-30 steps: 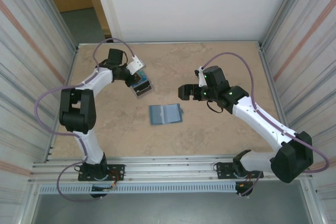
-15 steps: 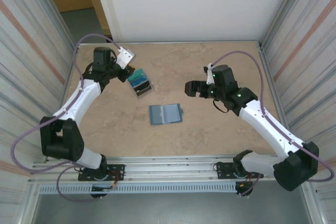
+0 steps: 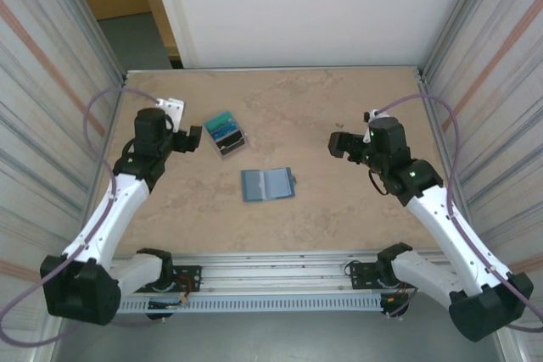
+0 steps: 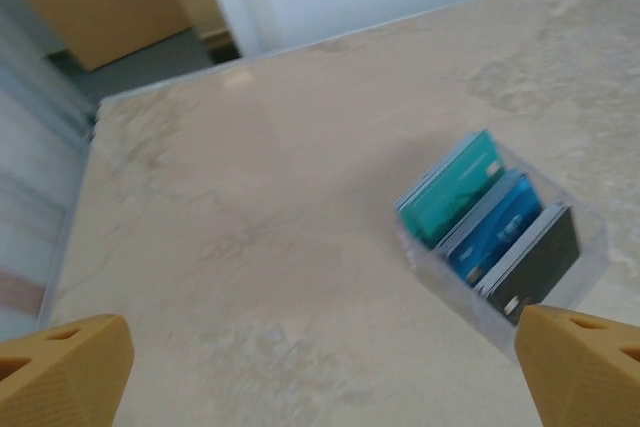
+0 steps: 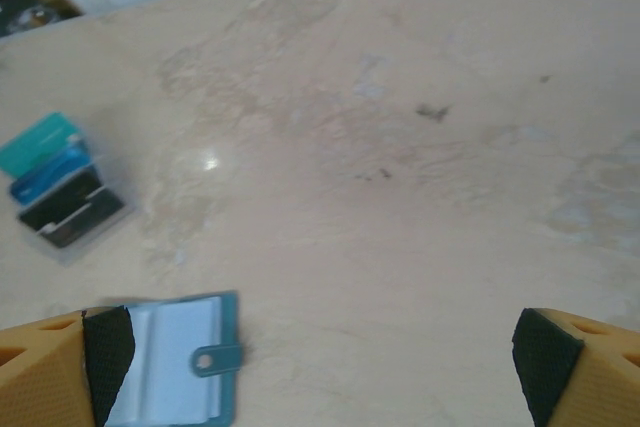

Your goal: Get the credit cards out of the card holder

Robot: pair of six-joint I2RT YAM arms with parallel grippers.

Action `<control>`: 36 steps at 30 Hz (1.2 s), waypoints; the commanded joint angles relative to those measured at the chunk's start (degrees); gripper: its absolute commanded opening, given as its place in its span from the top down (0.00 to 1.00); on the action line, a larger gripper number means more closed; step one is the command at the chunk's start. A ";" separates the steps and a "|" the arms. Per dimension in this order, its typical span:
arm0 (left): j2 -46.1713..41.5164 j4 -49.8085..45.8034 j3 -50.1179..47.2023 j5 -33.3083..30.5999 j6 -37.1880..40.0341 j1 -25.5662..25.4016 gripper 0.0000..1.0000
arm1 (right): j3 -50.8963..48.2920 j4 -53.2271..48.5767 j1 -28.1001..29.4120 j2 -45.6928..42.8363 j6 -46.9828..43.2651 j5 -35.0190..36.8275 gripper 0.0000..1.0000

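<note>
**Both hands open and empty; cards in tray, holder flat**

Left hand (image 3: 190,139): fingers spread wide, nothing between them, hovering toward the left side of the surface (image 3: 322,218). Just to its right, credit cards (image 3: 226,131) in teal, blue and dark stand on edge in a clear tray (image 4: 592,239). Card holder (image 3: 267,184) lies open and flat mid-surface, nearer the arm bases, apart from the tray. Right hand (image 3: 338,143): fingers wide, empty, above bare surface, well right of the holder.
</note>
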 commanded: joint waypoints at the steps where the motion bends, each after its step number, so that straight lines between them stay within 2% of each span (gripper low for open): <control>1: -3.61 2.16 -5.76 -9.05 -6.32 0.58 0.01 | -2.79 0.27 -1.28 -2.17 -3.77 8.32 0.01; 4: -5.74 4.87 -9.68 -11.17 -8.88 2.38 0.01 | -5.93 4.11 -2.99 -3.25 -7.50 10.17 0.01; 10: -7.12 11.68 -15.17 -11.18 -8.30 4.51 0.01 | -8.71 8.54 -10.73 -3.22 -11.82 4.03 0.01; 16: -6.12 20.20 -19.72 -11.70 -6.53 5.26 0.01 | -15.78 18.53 -15.24 -4.83 -17.52 2.52 0.01; 19: -6.15 26.07 -23.10 -8.68 -5.97 6.21 0.01 | -19.77 24.04 -16.81 -5.59 -21.02 1.13 0.01; 25: -4.44 32.88 -26.05 -4.04 -5.39 8.66 0.01 | -22.67 28.96 -20.65 -6.21 -19.08 -0.77 0.01; 28: -1.36 39.00 -27.62 -0.22 -6.00 10.15 0.01 | -23.34 30.99 -21.72 -6.21 -18.12 -1.40 0.01; 32: 4.47 46.54 -28.36 0.86 -5.12 10.45 0.01 | -24.09 33.57 -22.31 -5.97 -17.05 -1.18 0.01; 36: 6.73 48.83 -27.50 3.22 -3.84 10.61 0.01 | -25.46 36.05 -22.57 -5.73 -16.94 -0.88 0.01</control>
